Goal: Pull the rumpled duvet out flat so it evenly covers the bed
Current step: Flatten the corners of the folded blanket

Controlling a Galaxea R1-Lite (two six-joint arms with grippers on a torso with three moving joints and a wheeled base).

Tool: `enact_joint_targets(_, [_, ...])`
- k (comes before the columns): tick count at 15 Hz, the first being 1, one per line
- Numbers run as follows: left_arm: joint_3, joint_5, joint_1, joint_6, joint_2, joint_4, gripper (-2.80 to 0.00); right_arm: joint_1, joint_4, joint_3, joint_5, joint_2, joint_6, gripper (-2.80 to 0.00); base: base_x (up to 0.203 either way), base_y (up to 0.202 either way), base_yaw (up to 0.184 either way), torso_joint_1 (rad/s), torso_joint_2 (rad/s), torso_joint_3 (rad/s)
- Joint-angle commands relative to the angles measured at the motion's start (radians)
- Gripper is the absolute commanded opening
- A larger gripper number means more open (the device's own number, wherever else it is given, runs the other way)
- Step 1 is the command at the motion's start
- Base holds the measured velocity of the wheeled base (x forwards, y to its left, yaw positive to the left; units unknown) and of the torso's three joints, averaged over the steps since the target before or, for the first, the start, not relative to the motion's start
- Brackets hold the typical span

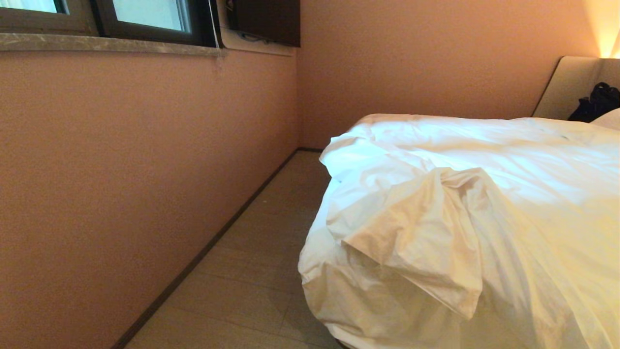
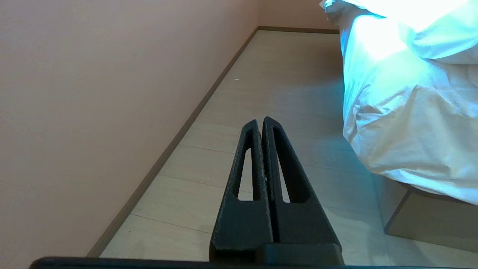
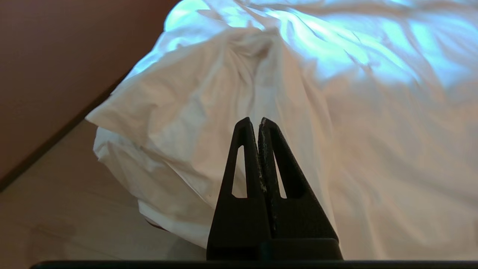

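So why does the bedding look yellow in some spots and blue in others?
Head view: a warm lamp glow in the far corner tints the duvet yellowish. Left wrist view: its edge glares bluish-white. Right wrist view: the far folds go pale blue, the near ones shaded beige.

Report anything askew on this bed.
The duvet is bunched at the bed's near corner: a thick fold is flipped back on itself. A dark object sits against the headboard.

The bed (image 2: 429,220) carries the rumpled white duvet (image 1: 465,194), bunched at its near corner.
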Motion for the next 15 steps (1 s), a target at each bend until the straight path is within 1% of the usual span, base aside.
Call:
enact_joint_targets(1, [0.0,0.0,0.0,0.0,0.0,0.0,-2.8,-0.001,-0.013,0.082,-0.046,-0.08,0.031,-2.8,0.0,0.0,0.0,0.0,0.0,0.0])
enact_joint_targets(4, [0.0,0.0,0.0,0.0,0.0,0.0,-2.8,0.0,-0.06,0.202,-0.046,-0.181,0.034,-2.8,0.0,0.0,0.0,0.0,0.0,0.0])
enact_joint_targets(7, [0.0,0.0,0.0,0.0,0.0,0.0,-2.8,0.0,-0.072,0.271,-0.045,-0.247,0.046,-2.8,0.0,0.0,0.0,0.0,0.0,0.0])
enact_joint_targets(11, [0.0,0.0,0.0,0.0,0.0,0.0,-2.8,-0.001,-0.067,0.334,-0.047,-0.363,0.079,-2.8,0.0,0.0,0.0,0.0,0.0,0.0])
enact_joint_targets(15, [0.0,0.0,0.0,0.0,0.0,0.0,-2.8,-0.019,-0.063,0.391,-0.051,-0.445,0.083,-2.8,0.0,0.0,0.0,0.0,0.0,0.0])
